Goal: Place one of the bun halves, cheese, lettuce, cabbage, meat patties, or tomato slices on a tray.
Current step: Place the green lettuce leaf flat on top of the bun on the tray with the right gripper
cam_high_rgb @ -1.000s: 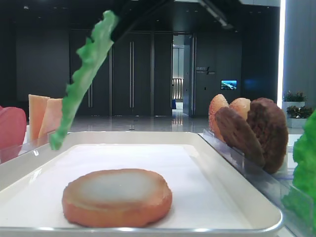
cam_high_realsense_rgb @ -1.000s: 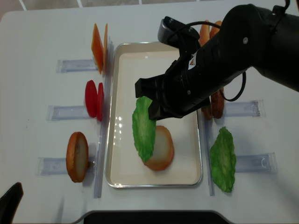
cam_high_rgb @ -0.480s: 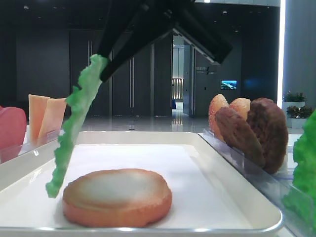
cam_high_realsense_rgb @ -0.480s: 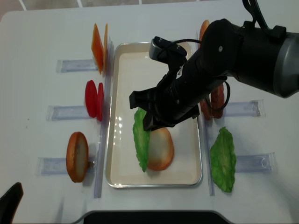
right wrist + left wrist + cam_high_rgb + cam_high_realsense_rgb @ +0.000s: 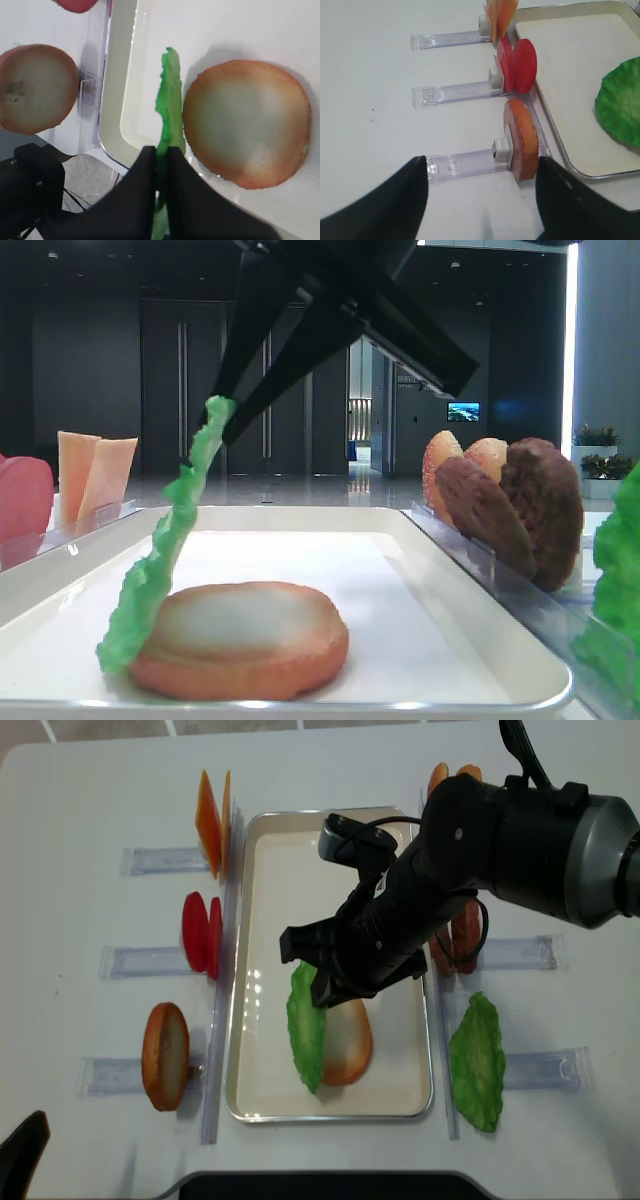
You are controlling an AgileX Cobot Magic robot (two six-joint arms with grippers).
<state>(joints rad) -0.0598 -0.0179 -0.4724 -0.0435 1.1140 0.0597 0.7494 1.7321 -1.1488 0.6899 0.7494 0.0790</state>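
My right gripper (image 5: 160, 150) is shut on the top edge of a green ruffled lettuce (image 5: 305, 1030) leaf. It holds the leaf nearly upright over the white tray (image 5: 260, 1092). The lettuce (image 5: 165, 550) hangs down, and its lower end rests against the left edge of a bun half (image 5: 240, 640) lying flat-face-up in the tray. In the right wrist view the lettuce (image 5: 170, 110) stands edge-on just left of the bun half (image 5: 245, 122). My left gripper (image 5: 481, 162) is open and empty above the table, near a bun half (image 5: 522, 140) standing in a clear holder.
Left of the tray, clear holders carry cheese (image 5: 212, 820), tomato slices (image 5: 200, 932) and the standing bun half (image 5: 165, 1055). To the right stand meat patties (image 5: 462, 935), more buns (image 5: 440, 778) and a second lettuce (image 5: 478, 1060) leaf.
The right gripper has come down with the lettuce. The leaf hung free above the tray before; its lower end now touches down beside the bun half.
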